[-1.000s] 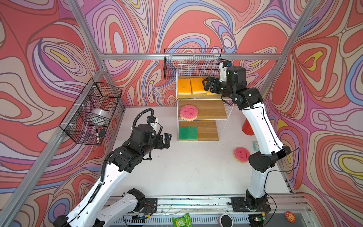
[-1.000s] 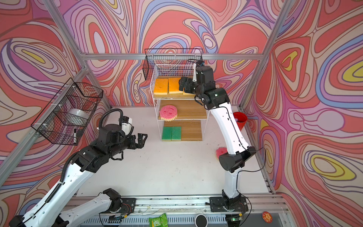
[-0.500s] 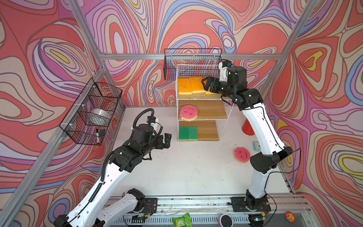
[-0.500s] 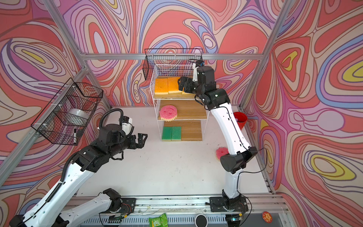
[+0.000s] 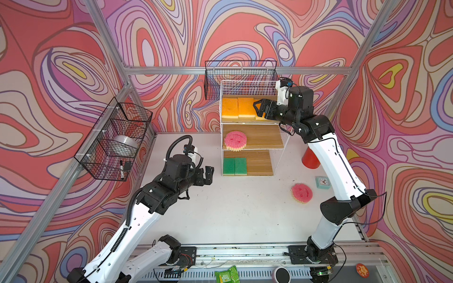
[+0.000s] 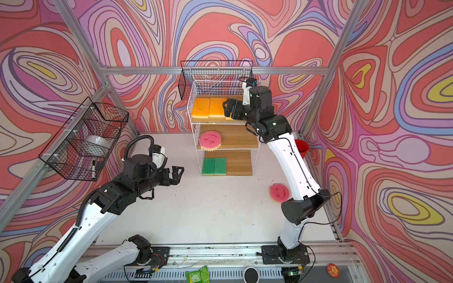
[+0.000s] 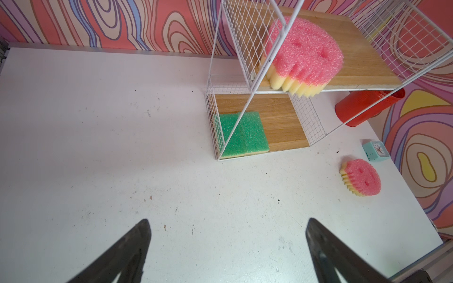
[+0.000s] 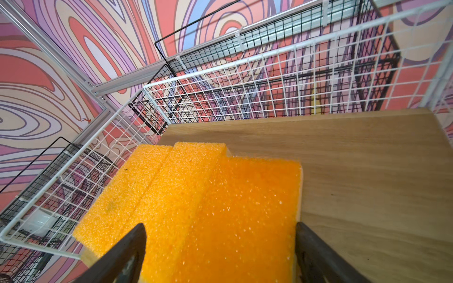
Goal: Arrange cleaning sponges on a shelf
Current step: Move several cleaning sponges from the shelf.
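The white wire shelf (image 5: pixel 259 139) stands at the back of the table. Three orange sponges lie side by side on its top board; in the right wrist view they are the far (image 8: pixel 127 193), middle (image 8: pixel 181 176) and nearest (image 8: pixel 245 208) ones. My right gripper (image 5: pixel 256 109) (image 8: pixel 220 225) hovers open over the nearest, its fingers straddling it. One pink round sponge (image 5: pixel 235 140) (image 7: pixel 306 54) overhangs the middle board's front edge. Two green sponges (image 5: pixel 234 166) (image 7: pixel 242 133) lie on the bottom board. Another pink sponge (image 5: pixel 301 193) (image 7: pixel 361 177) rests on the table. My left gripper (image 5: pixel 209 175) (image 7: pixel 226 221) is open and empty above the table.
A red cup (image 5: pixel 310 159) stands right of the shelf and a mint clock (image 5: pixel 323 182) sits near the loose pink sponge. Black wire baskets hang on the left wall (image 5: pixel 115 142) and behind the shelf (image 5: pixel 241 73). The right arm's elbow (image 5: pixel 343 208) hangs near the loose sponge.
My right gripper has shifted slightly toward the front and right over the top board and stays open. The left arm has not moved.
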Motion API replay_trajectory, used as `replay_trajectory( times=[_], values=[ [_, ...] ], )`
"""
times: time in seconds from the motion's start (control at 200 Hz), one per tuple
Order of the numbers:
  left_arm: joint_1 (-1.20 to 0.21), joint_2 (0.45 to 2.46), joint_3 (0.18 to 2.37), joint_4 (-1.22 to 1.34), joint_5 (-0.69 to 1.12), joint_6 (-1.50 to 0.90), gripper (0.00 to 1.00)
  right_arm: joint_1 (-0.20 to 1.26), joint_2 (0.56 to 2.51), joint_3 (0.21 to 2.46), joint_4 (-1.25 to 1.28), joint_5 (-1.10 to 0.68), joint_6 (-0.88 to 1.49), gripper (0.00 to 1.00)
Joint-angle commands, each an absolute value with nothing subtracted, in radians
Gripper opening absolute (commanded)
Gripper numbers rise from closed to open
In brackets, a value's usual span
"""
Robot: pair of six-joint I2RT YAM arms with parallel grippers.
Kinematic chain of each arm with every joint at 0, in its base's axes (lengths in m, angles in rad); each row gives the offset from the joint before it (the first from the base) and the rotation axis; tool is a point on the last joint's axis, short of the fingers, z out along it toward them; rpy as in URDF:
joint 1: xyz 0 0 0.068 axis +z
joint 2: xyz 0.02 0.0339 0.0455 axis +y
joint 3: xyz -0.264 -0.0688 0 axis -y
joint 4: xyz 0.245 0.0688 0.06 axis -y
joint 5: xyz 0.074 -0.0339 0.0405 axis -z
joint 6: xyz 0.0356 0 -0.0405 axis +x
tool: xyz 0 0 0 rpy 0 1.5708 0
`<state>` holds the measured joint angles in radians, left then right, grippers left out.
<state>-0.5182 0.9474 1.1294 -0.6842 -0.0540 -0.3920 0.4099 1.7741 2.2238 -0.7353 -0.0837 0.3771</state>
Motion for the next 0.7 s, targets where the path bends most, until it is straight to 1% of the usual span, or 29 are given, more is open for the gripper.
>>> replay_trajectory(
  times=[0.0, 0.155, 0.21, 0.486, 0.696],
  values=[
    [-0.52, 0.954, 1.123, -0.69, -0.069, -0.374, 1.0, 0.421, 1.75, 2.179, -0.802, -0.109, 0.392, 0.96],
    [-0.518, 0.956, 1.124, -0.69, -0.068, -0.377, 1.0, 0.422, 1.742, 2.172, -0.805, -0.086, 0.387, 0.97],
    [-0.519, 0.957, 1.124, -0.69, -0.07, -0.379, 1.0, 0.422, 1.748, 2.186, -0.818, -0.071, 0.378, 0.98],
    [-0.519, 0.957, 1.127, -0.691, -0.069, -0.377, 1.0, 0.423, 1.766, 2.271, -0.851, -0.051, 0.359, 0.98],
    [-0.518, 0.956, 1.133, -0.696, -0.074, -0.369, 1.0, 0.423, 1.736, 2.245, -0.824, -0.029, 0.332, 0.98]
  ],
)
